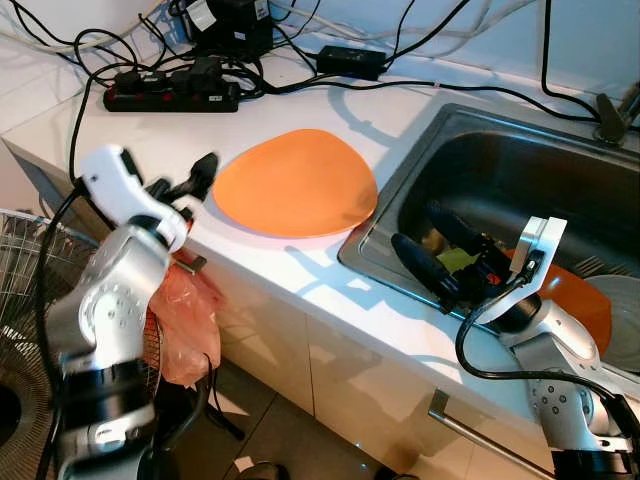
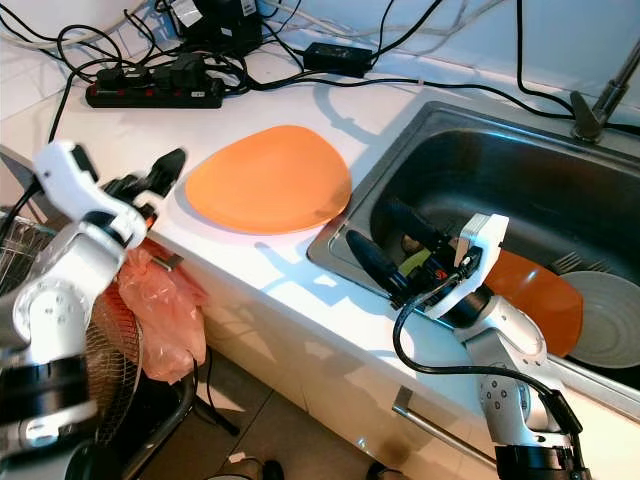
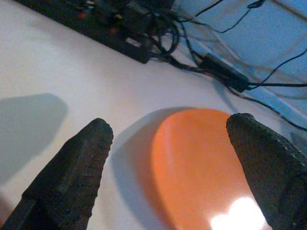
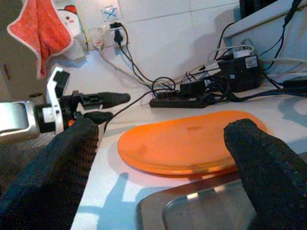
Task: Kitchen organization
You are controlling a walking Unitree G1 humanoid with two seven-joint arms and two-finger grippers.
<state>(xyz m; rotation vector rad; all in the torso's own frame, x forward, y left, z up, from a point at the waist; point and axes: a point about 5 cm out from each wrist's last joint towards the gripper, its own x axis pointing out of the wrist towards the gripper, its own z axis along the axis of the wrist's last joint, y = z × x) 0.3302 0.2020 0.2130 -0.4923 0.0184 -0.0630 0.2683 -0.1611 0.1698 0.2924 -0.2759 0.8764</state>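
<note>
The orange plate [image 1: 295, 183] lies flat on the white tabletop [image 1: 150, 140], just beside the steel sink [image 1: 500, 150]. The left gripper [image 1: 195, 185] sits at the plate's near-left edge with its fingers [image 3: 79, 167] spread apart and nothing between them; from the left wrist view, the plate's rim lies just ahead of the gap, not touched. The right gripper [image 2: 390, 245] hangs over the sink's corner, its fingers [image 4: 268, 163] also wide apart and empty, aimed toward the plate. Its wrist view looks level across the plate to the left gripper on the far side, a red cloth [image 4: 45, 28] hanging on the wall and a wall socket, the last two of which the head views don't take in. Beyond the left fingers sits a black power strip [image 1: 170, 90] amid tangled cables. In the sink behind the right fingers lie a second orange plate [image 2: 535, 290] and a grey plate [image 2: 605, 320]. A pink bag [image 1: 185, 315] hangs below the tabletop's edge.
</note>
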